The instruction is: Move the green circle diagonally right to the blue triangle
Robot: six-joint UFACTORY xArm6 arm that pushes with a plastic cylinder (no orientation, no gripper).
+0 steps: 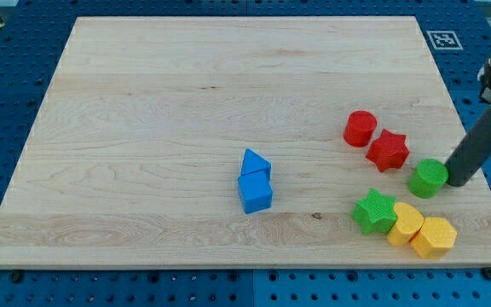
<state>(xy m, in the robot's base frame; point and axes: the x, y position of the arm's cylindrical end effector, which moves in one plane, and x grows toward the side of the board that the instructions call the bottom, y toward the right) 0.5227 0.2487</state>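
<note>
Landmark: green circle [429, 177], a short lime-green cylinder standing flat on the wooden board [143, 102], near the board's right edge.

Nearest the view's bottom, below the circle: two yellow blocks [422, 229] touching each other, the left one a heart, the right one a hexagon. Just left of them, below-left of the circle, a green star [374, 211].

At the circle itself: my tip [459, 181] sits against its right side, touching or nearly so. No fingers on this rig, just a rod; it grips nothing and can only push.

Above-left of the circle: red star [388, 149], close by, then a red cylinder [360, 128] beyond it.

Well left of the circle: blue triangle [255, 162], stacked in view right above a blue cube [255, 193], the two touching.

Step, as I judge it: contact is made and the push is about to start. The next move calls for a leftward shove, threading between the red star and the green star, a narrow gap. Off-centre contact would roll the circle off the tip, and clipping either star would drag it along.
</note>
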